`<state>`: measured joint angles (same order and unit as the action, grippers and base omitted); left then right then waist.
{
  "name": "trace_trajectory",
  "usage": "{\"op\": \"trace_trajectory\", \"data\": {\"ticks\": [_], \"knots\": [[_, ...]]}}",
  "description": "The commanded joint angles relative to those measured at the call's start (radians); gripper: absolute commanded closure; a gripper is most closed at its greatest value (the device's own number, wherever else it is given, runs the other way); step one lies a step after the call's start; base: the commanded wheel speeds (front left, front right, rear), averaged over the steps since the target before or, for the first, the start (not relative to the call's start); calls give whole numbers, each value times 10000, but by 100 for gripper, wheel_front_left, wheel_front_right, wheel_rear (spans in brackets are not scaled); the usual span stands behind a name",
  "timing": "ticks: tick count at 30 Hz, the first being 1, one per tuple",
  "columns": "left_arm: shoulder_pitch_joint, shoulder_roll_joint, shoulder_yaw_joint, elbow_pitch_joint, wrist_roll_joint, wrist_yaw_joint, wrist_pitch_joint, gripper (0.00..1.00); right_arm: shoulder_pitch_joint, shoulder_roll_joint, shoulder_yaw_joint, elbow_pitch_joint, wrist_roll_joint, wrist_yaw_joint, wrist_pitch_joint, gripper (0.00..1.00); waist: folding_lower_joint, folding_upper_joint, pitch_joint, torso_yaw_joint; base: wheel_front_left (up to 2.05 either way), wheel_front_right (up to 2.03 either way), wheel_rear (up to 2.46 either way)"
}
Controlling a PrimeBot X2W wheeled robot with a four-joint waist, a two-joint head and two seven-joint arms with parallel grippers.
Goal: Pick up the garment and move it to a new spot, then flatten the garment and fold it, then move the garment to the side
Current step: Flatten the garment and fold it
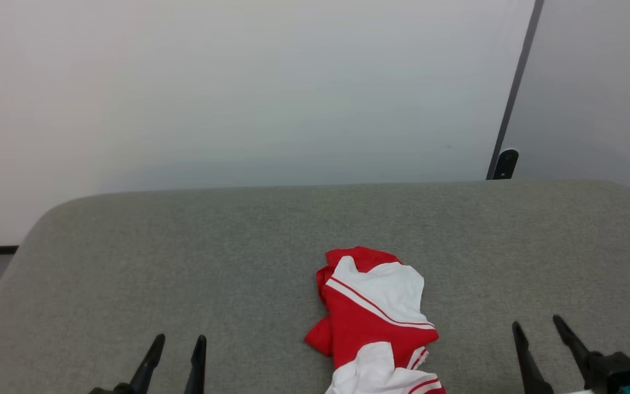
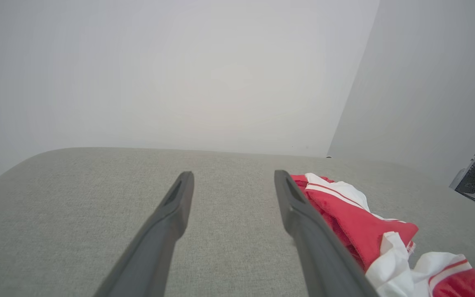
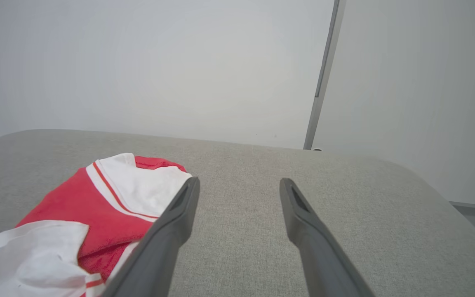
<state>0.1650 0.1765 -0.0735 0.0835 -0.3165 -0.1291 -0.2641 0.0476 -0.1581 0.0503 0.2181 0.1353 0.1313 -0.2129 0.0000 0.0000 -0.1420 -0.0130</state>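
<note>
Left gripper [image 1: 181, 337] and right gripper [image 1: 535, 320] gape empty; the shirt [image 1: 372, 323] lies bunched between them, stretched front-to-back, slightly nearer the right one.

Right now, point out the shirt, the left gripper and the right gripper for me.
shirt [image 1: 364, 323], head view, on its red middle panel.
left gripper [image 1: 181, 337], head view, midway between its two open fingertips.
right gripper [image 1: 535, 320], head view, midway between its two open fingertips.
</note>
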Motion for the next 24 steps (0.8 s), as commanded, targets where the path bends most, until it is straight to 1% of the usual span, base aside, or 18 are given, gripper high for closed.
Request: {"op": "trace_trajectory", "data": {"ticks": [1, 7, 15, 20, 24], "knots": [[84, -12, 23, -63, 80, -28, -4, 0, 126, 91, -77, 53, -126, -10, -97, 0, 0, 0, -46, -68, 0, 0, 0], [158, -207, 55, -255, 136, -29, -4, 0, 219, 257, -129, 200, -172, -10, -229, 0, 0, 0, -21, -41, 0, 0, 0], [-46, -369, 140, -218, 70, -29, -4, 0, 47, 223, 150, 234, -195, -10, -252, 0, 0, 0, 25, 319, 0, 0, 0], [-167, -271, 227, -130, 2, -29, -4, 0, -22, 243, 439, 273, -122, -10, -245, 0, 0, 0, 17, 665, 0, 0, 0], [-160, -200, 599, -84, 5, -29, -4, 0, -97, 301, 745, 318, -18, -10, -218, 0, 0, 0, -24, 1114, 0, 0, 0]]}}
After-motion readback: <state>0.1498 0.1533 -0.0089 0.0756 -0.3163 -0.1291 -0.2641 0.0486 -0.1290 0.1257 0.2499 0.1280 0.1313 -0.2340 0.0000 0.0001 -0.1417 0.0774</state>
